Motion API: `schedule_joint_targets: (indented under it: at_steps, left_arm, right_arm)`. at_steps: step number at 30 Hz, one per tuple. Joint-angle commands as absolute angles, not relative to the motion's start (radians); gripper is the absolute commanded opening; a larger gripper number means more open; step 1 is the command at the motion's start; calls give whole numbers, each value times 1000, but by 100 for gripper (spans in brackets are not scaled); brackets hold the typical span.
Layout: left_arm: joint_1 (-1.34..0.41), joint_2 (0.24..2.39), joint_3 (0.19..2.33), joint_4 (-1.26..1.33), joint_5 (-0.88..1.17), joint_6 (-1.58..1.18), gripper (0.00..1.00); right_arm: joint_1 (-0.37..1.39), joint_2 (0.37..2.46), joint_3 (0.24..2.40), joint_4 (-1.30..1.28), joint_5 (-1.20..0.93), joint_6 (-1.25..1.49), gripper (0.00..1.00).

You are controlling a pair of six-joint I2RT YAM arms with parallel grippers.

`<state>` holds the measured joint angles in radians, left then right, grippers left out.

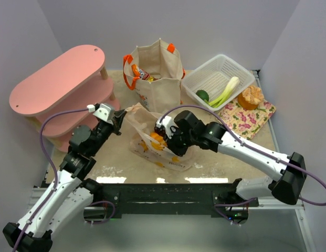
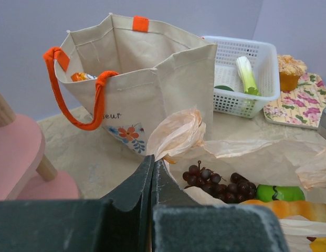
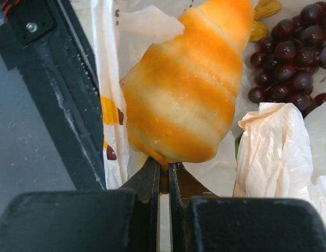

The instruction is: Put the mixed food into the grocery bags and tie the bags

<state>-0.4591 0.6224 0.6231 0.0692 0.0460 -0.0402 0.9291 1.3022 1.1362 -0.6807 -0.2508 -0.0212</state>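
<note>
The peach plastic bag (image 1: 135, 116) lies open at the table's middle, in front of the beige canvas tote (image 1: 158, 86) with orange handles. My left gripper (image 1: 119, 122) is shut on the bag's bunched left handle (image 2: 178, 131). My right gripper (image 1: 164, 137) is shut on the tip of a golden croissant (image 3: 189, 89) and holds it in the bag's mouth. Dark grapes (image 2: 220, 181) and a green piece (image 2: 281, 192) lie inside the bag. An orange snack packet (image 1: 139, 73) shows inside the tote. A leek (image 1: 225, 90) and a green round vegetable (image 1: 202, 95) lie in the white basket (image 1: 215, 73).
A pink three-tier shelf (image 1: 58, 84) stands at the left, close to my left arm. A muffin (image 1: 250, 97) sits on the floral mat (image 1: 246, 119) at the right. The dark front rail (image 1: 163, 191) runs along the near edge.
</note>
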Motion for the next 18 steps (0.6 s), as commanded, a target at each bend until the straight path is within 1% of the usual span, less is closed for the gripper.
schedule_joint_targets:
  at_steps: [1, 2, 3, 4, 5, 6, 7, 8, 9, 13, 15, 16, 18]
  left_arm:
    - [-454, 592, 627, 123, 76, -29, 0]
    - [-454, 581, 621, 127, 92, -26, 0]
    - [-453, 578, 620, 138, 104, -18, 0]
    - [-453, 572, 615, 143, 119, -18, 0]
    - [-454, 565, 611, 146, 124, -17, 0]
    - [-454, 561, 611, 149, 129, -12, 0]
    - [-454, 558, 609, 152, 138, -12, 0]
    - [-454, 554, 606, 153, 141, -11, 0]
    - [-454, 552, 606, 158, 147, -9, 0]
    - [-454, 548, 600, 172, 201, -8, 0]
    - [-454, 548, 600, 173, 212, -9, 0]
    - [-454, 551, 601, 173, 221, -8, 0]
    - [-454, 554, 603, 175, 235, -8, 0]
  right_arm:
    - [933, 1351, 1166, -661, -100, 83, 0]
    - [933, 1364, 1183, -667, -37, 98, 0]
    - [933, 1376, 1224, -676, -19, 112, 1]
    - [933, 1384, 1244, -690, -15, 123, 9]
    - [933, 1379, 1262, -693, -34, 124, 21]
    - [934, 1368, 1302, -695, -52, 126, 38]
    - [934, 1356, 1322, -696, -75, 127, 47]
    - [936, 1321, 1341, -692, -95, 129, 53]
    - [936, 1306, 1379, -686, -121, 141, 62]
    - [936, 1270, 1480, -661, -121, 166, 70]
    - [936, 1267, 1505, -625, -121, 170, 70]
    - [936, 1263, 1493, -542, -161, 166, 71]
    - [937, 1256, 1453, -461, -193, 122, 71]
